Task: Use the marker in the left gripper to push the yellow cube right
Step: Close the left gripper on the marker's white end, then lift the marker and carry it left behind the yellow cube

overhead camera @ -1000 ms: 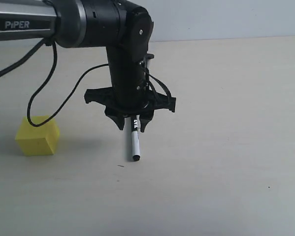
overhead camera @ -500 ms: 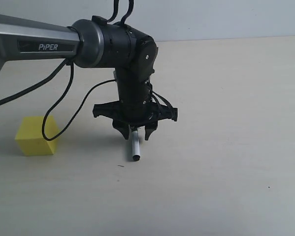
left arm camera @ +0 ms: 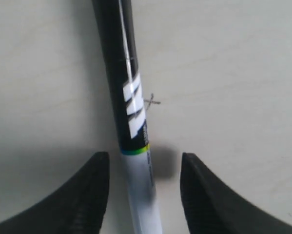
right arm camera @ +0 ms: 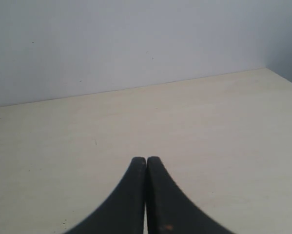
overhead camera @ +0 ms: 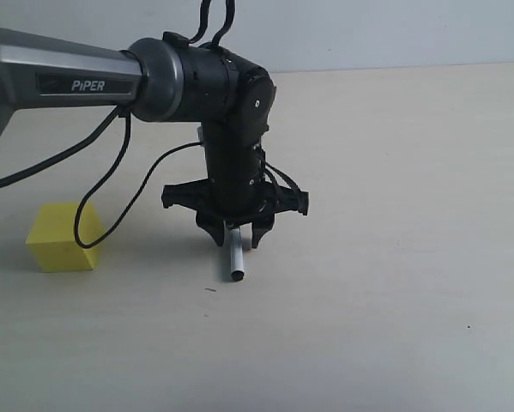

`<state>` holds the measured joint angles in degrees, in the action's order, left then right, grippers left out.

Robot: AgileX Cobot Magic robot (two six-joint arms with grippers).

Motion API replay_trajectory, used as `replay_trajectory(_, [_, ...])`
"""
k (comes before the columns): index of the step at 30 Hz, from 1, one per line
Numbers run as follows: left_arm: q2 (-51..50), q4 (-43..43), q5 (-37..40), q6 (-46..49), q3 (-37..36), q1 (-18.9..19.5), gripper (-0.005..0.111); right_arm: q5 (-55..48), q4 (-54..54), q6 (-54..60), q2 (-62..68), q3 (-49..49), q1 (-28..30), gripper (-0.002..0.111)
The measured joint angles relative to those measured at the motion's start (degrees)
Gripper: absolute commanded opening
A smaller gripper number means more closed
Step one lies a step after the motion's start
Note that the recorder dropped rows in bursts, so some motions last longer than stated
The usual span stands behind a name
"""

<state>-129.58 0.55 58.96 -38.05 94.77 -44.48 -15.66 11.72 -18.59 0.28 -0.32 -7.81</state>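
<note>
Marker (overhead camera: 235, 257), slim pen with black cap half and white barrel half, lying flat on pale beige tabletop (overhead camera: 394, 283) near centre of exterior view, white end towards camera; black two-fingered left gripper (overhead camera: 236, 232) on bulky black jointed arm, poised directly over it and pointing straight down; jaws partly open, straddling white barrel just past black-and-white label, one finger (left arm camera: 82, 195) on each side; thin strip of table showing between each finger and barrel in left wrist view, so nothing gripped yet; gap wider on one side than the other.

Solid bright yellow cube (overhead camera: 61, 237), matte and sharp-edged, resting on tabletop at far left of exterior view, well apart from marker; loose black cable (overhead camera: 111, 184) hanging in front of it.

Slim black right gripper (right arm camera: 146, 168) seen only in right wrist view, fingers pressed together on nothing, over tabletop.

Likely step in hand: taking hold of marker. For a good grasp: centre jaws over barrel before closing, to avoid rolling pen sideways; close firmly, against swivelling once pressed to cube; keep a long end of pen free beyond fingers as pushing edge; afterwards, probably lift, carry to cube's left side, lower and sweep rightward, minding cable near cube.
</note>
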Motion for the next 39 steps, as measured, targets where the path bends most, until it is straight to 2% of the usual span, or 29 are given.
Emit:
replay_trajectory(7, [-0.10,0.00,0.36,0.11,0.00,0.00,0.043,0.00,0.00,0.00,0.00,0.00,0.00,0.000])
replay_trajectory(9, [-0.10,0.00,0.36,0.11,0.00,0.00,0.036,0.00,0.00,0.00,0.00,0.00,0.00,0.000])
replay_trajectory(14, [-0.10,0.00,0.48,0.39,0.00,0.00,0.001,0.00,0.00,0.00,0.00,0.00,0.00,0.000])
replay_trajectory(22, [-0.10,0.00,2.59,5.80,0.00,0.00,0.000,0.00,0.00,0.00,0.00,0.00,0.00,0.000])
replay_trajectory(27, [3.19,0.00,3.46,9.06,-0.11,0.00,0.000,0.00,0.00,0.00,0.00,0.00,0.00,0.000])
replay_trajectory(33, [14.72,0.00,4.05,14.31,0.36,0.00,0.000,0.00,0.00,0.00,0.00,0.00,0.00,0.000])
replay_trajectory(39, [26.68,4.39,9.85,17.73,-0.65,0.00,0.000,0.00,0.00,0.00,0.00,0.00,0.00,0.000])
